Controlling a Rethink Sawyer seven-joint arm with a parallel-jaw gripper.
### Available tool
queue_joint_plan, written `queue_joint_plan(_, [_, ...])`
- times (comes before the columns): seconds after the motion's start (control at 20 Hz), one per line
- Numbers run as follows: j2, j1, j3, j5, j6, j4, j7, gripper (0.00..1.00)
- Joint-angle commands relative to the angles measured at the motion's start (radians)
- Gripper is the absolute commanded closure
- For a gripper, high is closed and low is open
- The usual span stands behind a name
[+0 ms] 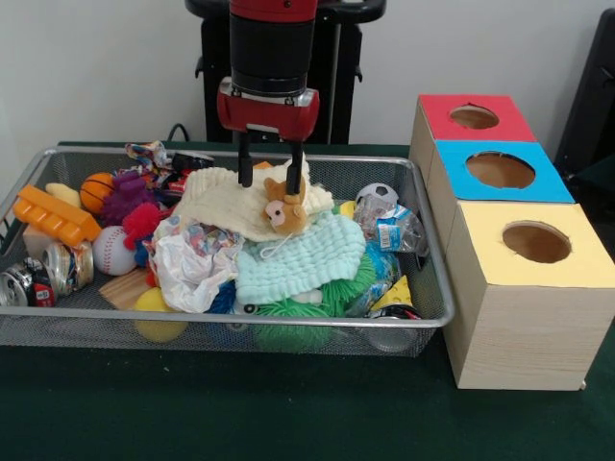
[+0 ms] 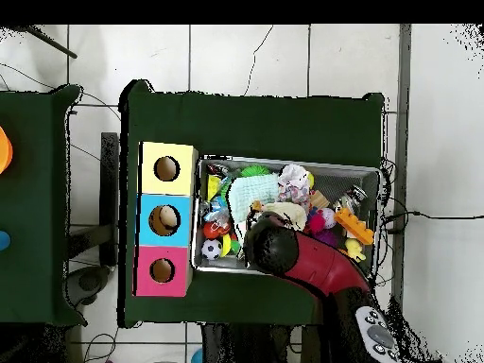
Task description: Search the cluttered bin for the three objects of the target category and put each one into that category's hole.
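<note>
My arm came straight down from the worktop's far edge in the front view, black wrist above a red housing. My tool [image 1: 270, 170] pointed vertically downward, its two dark fingers [image 1: 246, 158] parted with a clear gap between them. From overhead, my red arm reached in from the worktop's bottom edge, its black wrist [image 2: 271, 248] hiding the tool.

Silver mesh bin [image 1: 437, 288] on a dark green bench [image 1: 288, 413]. Tan-orange plush [image 1: 284, 209] with a white patch lies on a cream cloth [image 1: 226, 202]. Mint cloth [image 1: 303, 259], green spiky ball [image 1: 293, 312]. Box tops: red [image 1: 471, 117], blue [image 1: 500, 171], yellow [image 1: 534, 242].
</note>
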Motion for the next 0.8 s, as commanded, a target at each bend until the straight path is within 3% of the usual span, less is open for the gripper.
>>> queue_joint_plan(0.05, [0.013,0.003,0.055,0.038,-0.019,0.023,0.209,0.00])
queue_joint_plan(0.8, [0.021,0.030,0.061,0.053,-0.019,0.014,0.227,0.00])
